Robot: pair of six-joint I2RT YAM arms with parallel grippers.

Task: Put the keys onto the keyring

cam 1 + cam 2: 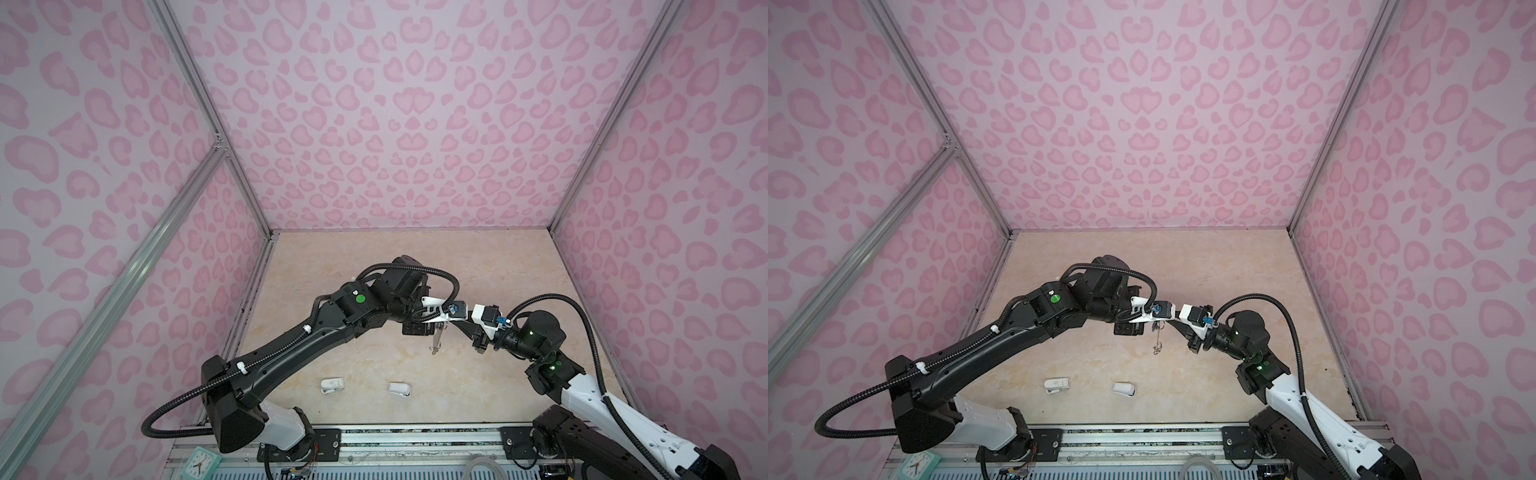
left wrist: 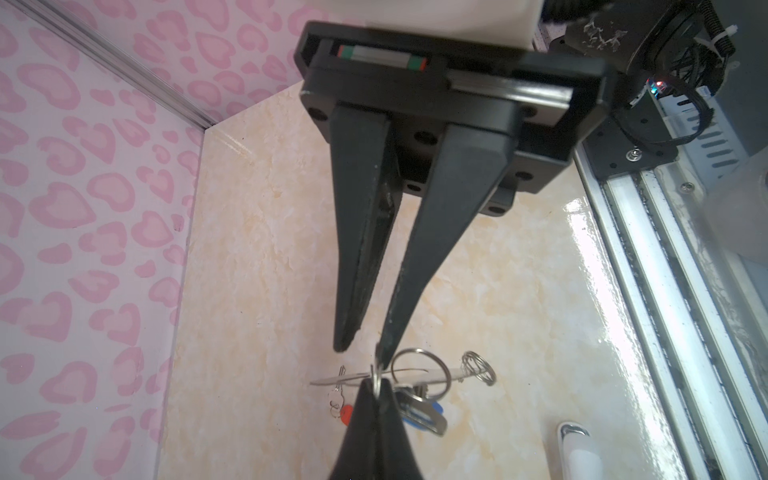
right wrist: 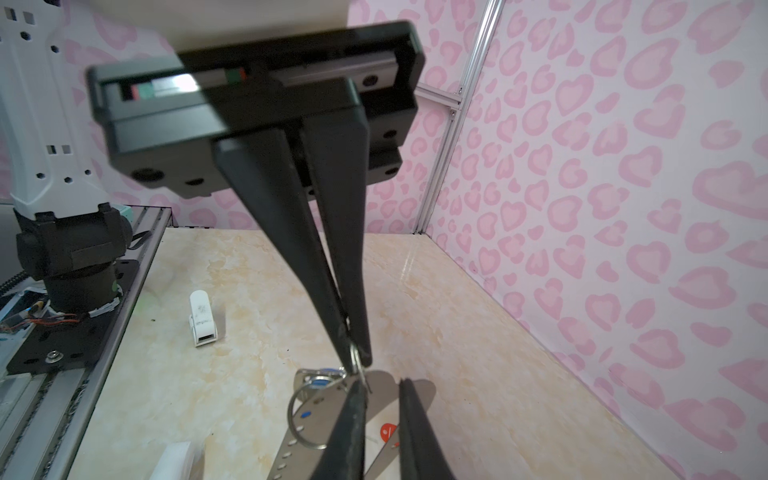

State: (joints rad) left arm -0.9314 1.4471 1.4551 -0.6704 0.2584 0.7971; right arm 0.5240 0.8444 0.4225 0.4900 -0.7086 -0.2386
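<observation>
In both top views the two grippers meet tip to tip above the middle of the table. My left gripper [image 1: 436, 326] [image 2: 376, 382] is shut on a small wire ring of the keyring [image 1: 436, 338] [image 1: 1158, 338], a flat grey metal plate [image 3: 291, 436] that hangs from it. My right gripper [image 3: 381, 382] [image 2: 365, 353] stands open by a narrow gap, one fingertip [image 2: 386, 359] touching that ring. The keys show by their tags just beyond the plate: a red tag [image 2: 345, 413] [image 3: 388, 432] and a blue tag [image 2: 434, 409]. Whether they hang on the rings I cannot tell.
Two small white plastic objects [image 1: 332, 384] [image 1: 400, 388] lie on the marble table near its front edge. A metal rail [image 1: 415, 436] with both arm bases runs along the front, with a teal clock [image 1: 201, 461] beside it. Pink patterned walls close in three sides.
</observation>
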